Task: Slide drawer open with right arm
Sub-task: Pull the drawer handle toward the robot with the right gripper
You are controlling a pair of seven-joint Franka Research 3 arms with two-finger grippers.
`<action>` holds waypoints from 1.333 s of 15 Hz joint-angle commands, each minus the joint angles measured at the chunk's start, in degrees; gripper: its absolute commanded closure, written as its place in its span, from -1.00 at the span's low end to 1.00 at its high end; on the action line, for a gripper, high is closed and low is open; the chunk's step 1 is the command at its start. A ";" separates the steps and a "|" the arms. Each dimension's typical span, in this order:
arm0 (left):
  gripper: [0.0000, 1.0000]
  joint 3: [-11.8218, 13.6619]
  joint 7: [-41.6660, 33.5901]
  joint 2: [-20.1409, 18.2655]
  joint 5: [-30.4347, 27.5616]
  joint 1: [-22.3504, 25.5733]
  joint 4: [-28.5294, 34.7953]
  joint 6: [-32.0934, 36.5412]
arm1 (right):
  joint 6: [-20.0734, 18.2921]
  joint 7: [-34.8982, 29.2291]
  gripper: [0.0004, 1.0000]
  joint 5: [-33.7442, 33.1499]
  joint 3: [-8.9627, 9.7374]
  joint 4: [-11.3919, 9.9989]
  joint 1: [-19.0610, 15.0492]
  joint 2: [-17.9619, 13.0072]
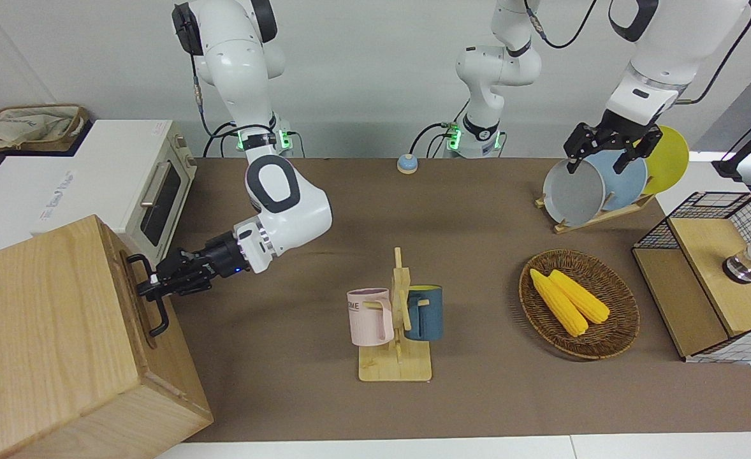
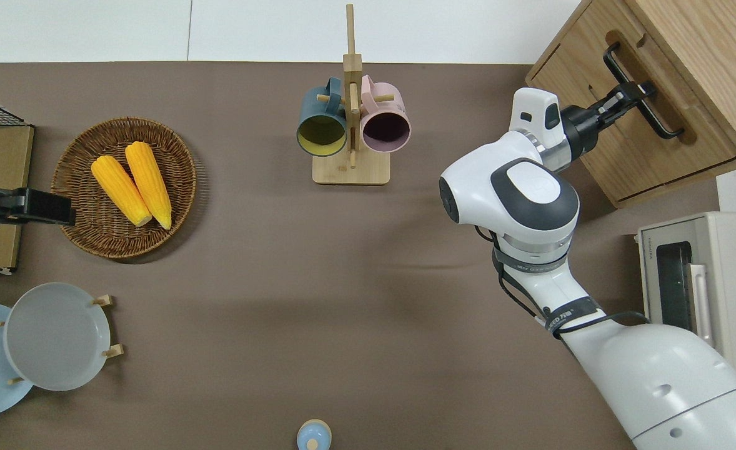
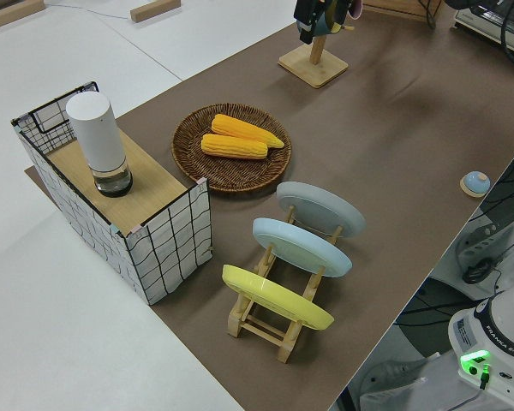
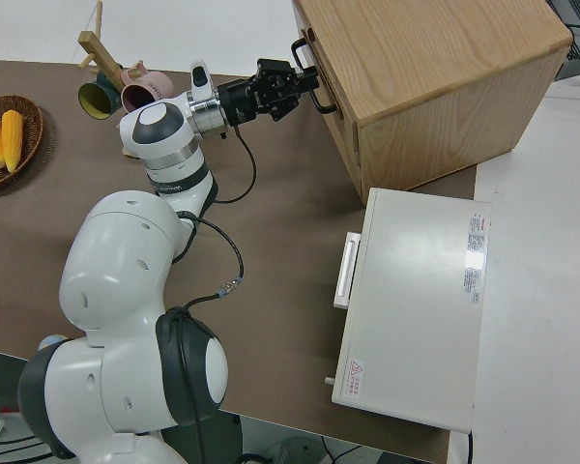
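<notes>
The drawer [image 2: 640, 134] sits closed in the big wooden box [image 1: 50, 344] at the right arm's end of the table, farther from the robots than the white toaster oven [image 2: 699, 275]; no gap shows around its front. Its black bar handle [image 2: 640, 90] runs, in the overhead view, from about 11 o'clock to 5 o'clock, and that is also the long axis of the drawer front. The front faces roughly 8 o'clock in that view, toward the table's middle, so I judge the drawer's travel lies along that line.

The right gripper [image 2: 635, 95] is on the handle near its middle, its 2 fingers closed down around the bar, as the front and right side views also suggest. The right arm [image 2: 530, 200] reaches in from 5 o'clock.

To do this step well, the pull should run straight along the 8 o'clock line, square to the bar, with the wrist level and the grip firm. A slanted pull could bind the drawer or drag the whole box.

Outward stand the mug rack [image 2: 349, 125], the corn basket [image 2: 124, 187] and the plate rack [image 1: 598, 185]. The left arm is parked.
</notes>
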State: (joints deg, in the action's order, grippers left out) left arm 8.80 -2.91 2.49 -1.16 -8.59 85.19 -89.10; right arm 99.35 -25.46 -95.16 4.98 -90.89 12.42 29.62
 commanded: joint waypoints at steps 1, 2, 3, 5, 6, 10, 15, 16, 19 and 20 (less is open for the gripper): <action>-0.99 0.95 -0.43 0.76 0.63 -0.99 -1.17 -0.02 | 0.15 -0.55 0.77 -1.70 0.30 -0.86 0.15 -0.09; -1.00 0.95 -0.43 0.76 0.71 -0.99 -1.17 -0.02 | 0.06 -0.20 0.84 -1.70 0.30 -0.86 0.24 -0.18; -0.99 0.95 -0.43 0.76 0.72 -0.99 -1.17 -0.02 | -0.03 -0.11 0.85 -1.70 0.30 -0.95 0.33 -0.18; -1.00 0.95 -0.43 0.76 0.72 -0.99 -1.17 -0.02 | -0.55 -0.11 0.90 -1.61 0.30 -0.86 1.38 -0.18; -0.99 0.95 -0.43 0.76 0.72 -0.99 -1.17 -0.02 | -1.17 -0.02 0.91 -1.52 0.30 -0.86 1.73 -0.18; -0.99 0.95 -0.43 0.76 0.72 -0.99 -1.17 -0.02 | -4.32 0.33 0.91 -0.73 0.38 -0.86 4.19 -0.09; -1.00 0.95 -0.43 0.76 0.72 -0.99 -1.17 -0.02 | -8.54 0.50 0.91 0.93 1.00 -0.86 7.17 0.08; -0.99 0.95 -0.43 0.76 0.72 -0.99 -1.17 -0.02 | -9.34 0.50 0.91 1.63 1.00 -0.78 7.96 0.08; -0.99 0.95 -0.43 0.76 0.72 -0.99 -1.17 -0.02 | -11.97 0.59 0.91 2.78 1.17 -0.60 9.81 -0.01; -1.00 0.95 -0.43 0.76 0.72 -0.99 -1.17 -0.02 | -12.85 0.59 0.91 3.39 1.18 -0.51 10.86 0.08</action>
State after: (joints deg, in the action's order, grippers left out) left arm 8.80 -2.91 2.49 -1.15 -8.59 85.19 -89.10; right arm 88.27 -27.29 -92.21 6.11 -91.97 20.70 29.69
